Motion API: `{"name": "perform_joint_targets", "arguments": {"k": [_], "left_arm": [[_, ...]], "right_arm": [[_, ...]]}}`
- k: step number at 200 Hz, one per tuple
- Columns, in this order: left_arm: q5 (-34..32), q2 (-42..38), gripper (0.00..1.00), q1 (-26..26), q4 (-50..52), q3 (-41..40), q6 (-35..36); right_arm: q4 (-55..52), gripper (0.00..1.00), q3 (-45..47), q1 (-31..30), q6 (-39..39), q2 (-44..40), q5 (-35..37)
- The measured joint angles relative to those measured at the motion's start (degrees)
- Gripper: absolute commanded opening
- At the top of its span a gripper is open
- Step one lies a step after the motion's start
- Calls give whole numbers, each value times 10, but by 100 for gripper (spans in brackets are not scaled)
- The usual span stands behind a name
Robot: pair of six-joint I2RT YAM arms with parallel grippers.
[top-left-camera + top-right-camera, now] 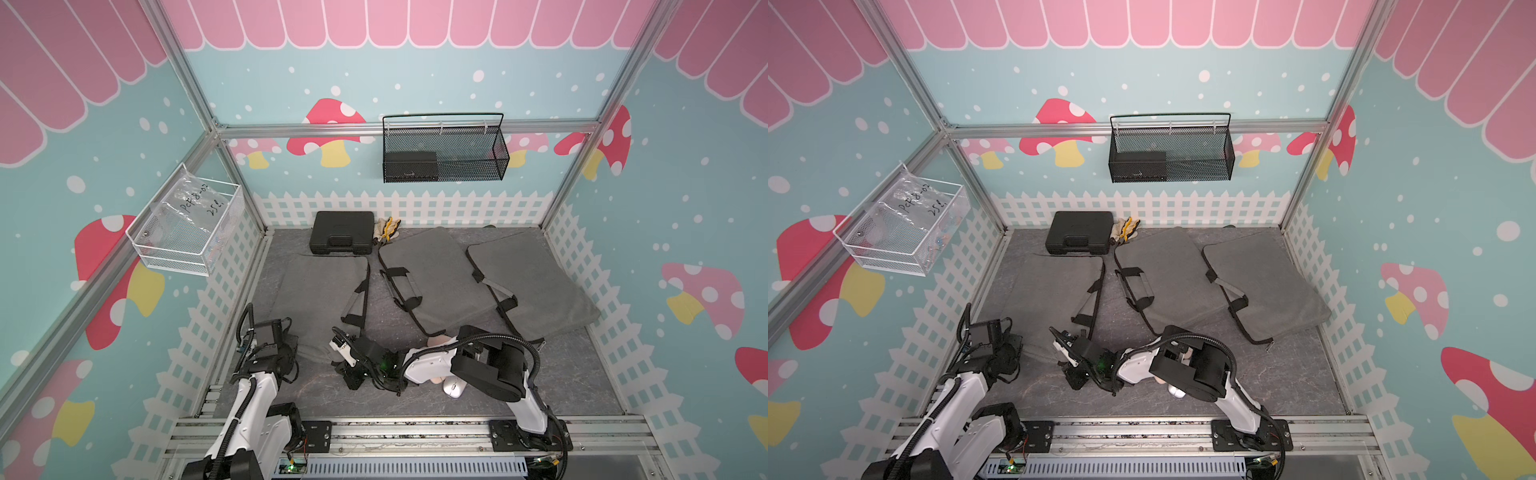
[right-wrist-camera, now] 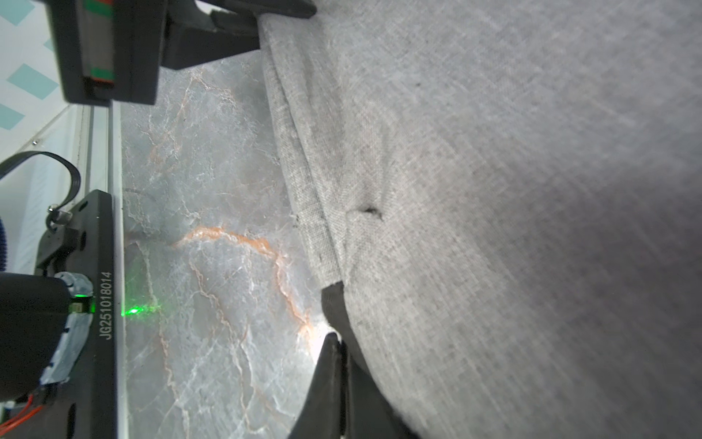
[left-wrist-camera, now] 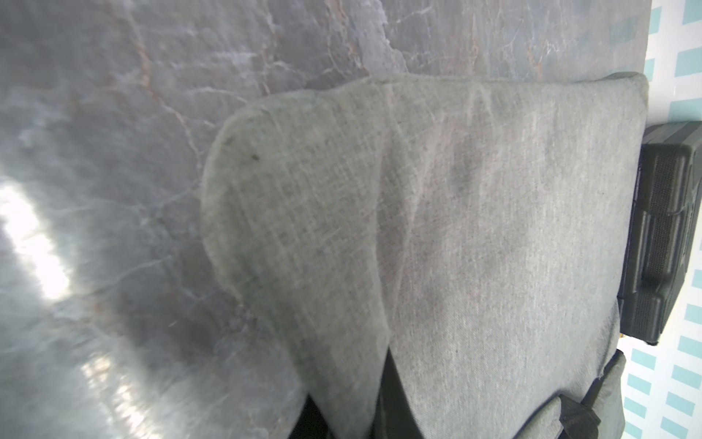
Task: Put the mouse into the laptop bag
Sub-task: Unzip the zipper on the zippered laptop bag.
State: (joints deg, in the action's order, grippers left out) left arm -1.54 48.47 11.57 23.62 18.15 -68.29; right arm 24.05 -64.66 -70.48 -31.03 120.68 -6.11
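Note:
The white mouse (image 1: 453,388) lies on the marble table near the front edge, half hidden under my right arm's elbow in both top views (image 1: 1175,390). The left one of three grey laptop bags (image 1: 316,291) lies flat. My left gripper (image 1: 298,347) is at its near corner, shut on a fold of the grey fabric (image 3: 342,304) and lifting it. My right gripper (image 1: 333,363) reaches across to the same near edge. Its fingertips (image 2: 330,353) are pressed together beside the bag's black trim (image 2: 334,300), with nothing seen between them.
Two more grey bags (image 1: 432,278) (image 1: 532,282) overlap at the middle and right. A black hard case (image 1: 343,237) and work gloves (image 1: 386,228) sit at the back. A black wire basket (image 1: 444,149) and a white one (image 1: 187,224) hang on the walls.

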Motion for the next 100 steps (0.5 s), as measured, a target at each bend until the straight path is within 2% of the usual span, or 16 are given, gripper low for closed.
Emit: {"name": "perform_joint_targets", "arguments": {"k": [16,26,43,92,95,98,100], "left_arm": [[4,-16,55,-2,24,0,-1],[1,-22,77,-2,42,0,-1],[-2,-30,98,-2,72,2,3],[-19,-36,100,-2,154,54,8],[-21,-36,99,-2,159,59,9],[-22,-36,99,-2,163,63,9],[-23,-36,99,-2,167,66,10]], "right_arm": [[10,44,-1,-7,-2,0,-7],[18,53,1,-12,-1,-2,-10],[39,61,15,-17,2,-15,-23],[86,76,98,-18,8,-120,-28],[88,81,103,-18,8,-128,-27],[89,96,108,-18,7,-136,-24],[91,99,112,-18,9,-140,-22]]}}
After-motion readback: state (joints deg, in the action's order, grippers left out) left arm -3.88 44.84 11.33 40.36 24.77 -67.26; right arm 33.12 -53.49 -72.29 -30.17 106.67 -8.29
